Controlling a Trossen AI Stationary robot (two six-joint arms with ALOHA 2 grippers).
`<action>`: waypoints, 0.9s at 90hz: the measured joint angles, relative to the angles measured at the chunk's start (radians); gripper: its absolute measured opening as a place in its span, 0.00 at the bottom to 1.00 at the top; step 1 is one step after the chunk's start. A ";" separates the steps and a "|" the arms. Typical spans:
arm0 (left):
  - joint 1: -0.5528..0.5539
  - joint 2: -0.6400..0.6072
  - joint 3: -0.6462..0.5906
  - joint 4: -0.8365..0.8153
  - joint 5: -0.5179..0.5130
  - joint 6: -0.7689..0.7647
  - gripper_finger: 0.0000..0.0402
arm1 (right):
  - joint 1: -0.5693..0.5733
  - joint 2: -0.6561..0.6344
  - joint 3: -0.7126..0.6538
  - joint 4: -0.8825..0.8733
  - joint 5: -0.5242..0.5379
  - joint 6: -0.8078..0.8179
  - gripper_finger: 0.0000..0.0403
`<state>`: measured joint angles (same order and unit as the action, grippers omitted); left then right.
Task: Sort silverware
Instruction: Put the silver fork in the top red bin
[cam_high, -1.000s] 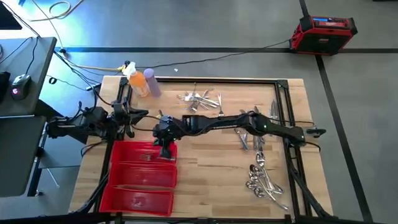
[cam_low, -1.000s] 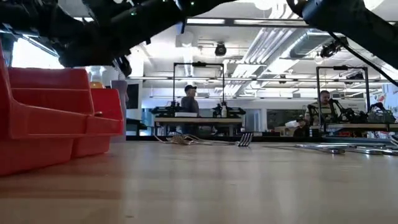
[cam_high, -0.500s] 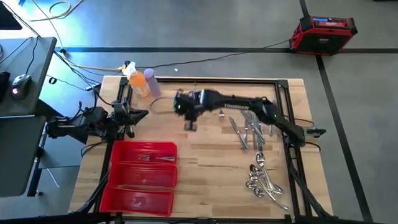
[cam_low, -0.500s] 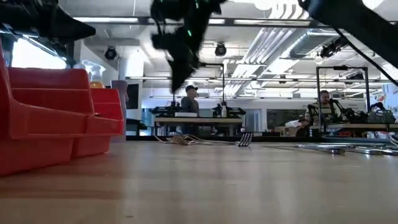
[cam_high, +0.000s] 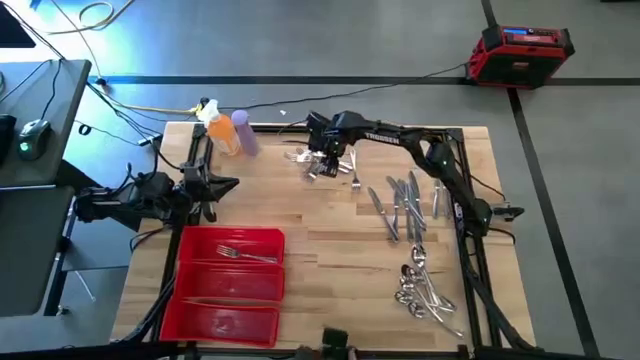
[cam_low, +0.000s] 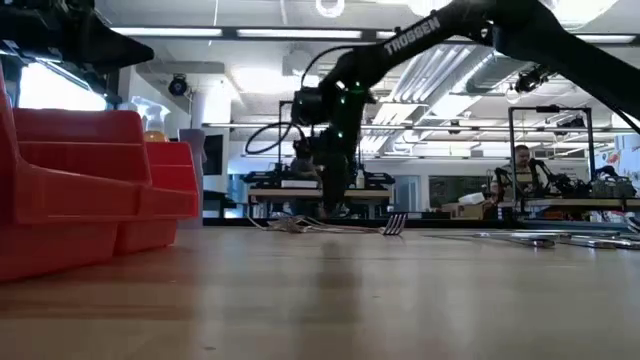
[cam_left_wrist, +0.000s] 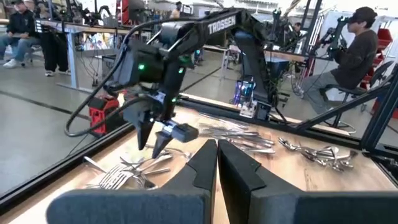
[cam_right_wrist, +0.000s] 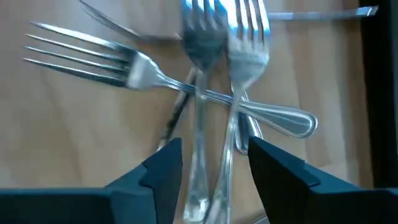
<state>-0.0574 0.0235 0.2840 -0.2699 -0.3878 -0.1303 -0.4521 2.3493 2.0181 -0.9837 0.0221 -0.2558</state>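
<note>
Silverware: your fork pile (cam_high: 322, 160) lies at the table's (cam_high: 330, 270) far edge, knives (cam_high: 402, 205) and spoons (cam_high: 420, 290) toward its right, one fork (cam_high: 243, 254) in the red tray (cam_high: 200, 290). Your right gripper (cam_high: 326, 152) hovers over the pile, fingers spread; your left gripper (cam_high: 228, 183) waits beside the tray, fingers pressed together.

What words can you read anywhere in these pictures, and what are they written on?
"TROSSEN": white letters on the right arm, clear in the low view and the left wrist view, and small in the high view.
Red box on the floor: it has a blue label, too small to read.
Orange bottle and purple bottle: no readable label.
Forks and red tray: no writing seen.
</note>
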 joint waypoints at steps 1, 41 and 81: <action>0.000 0.000 0.000 0.000 0.000 0.000 0.00 | -0.002 0.000 -0.004 0.009 -0.002 0.000 0.41; 0.000 0.000 0.000 0.004 -0.002 -0.009 0.00 | -0.049 0.005 -0.078 0.143 -0.051 -0.023 0.39; 0.000 0.000 0.000 0.004 -0.001 -0.010 0.00 | -0.051 0.041 -0.080 0.086 -0.038 -0.044 0.23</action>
<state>-0.0578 0.0231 0.2840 -0.2662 -0.3892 -0.1398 -0.5034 2.3901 1.9385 -0.8974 -0.0154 -0.3001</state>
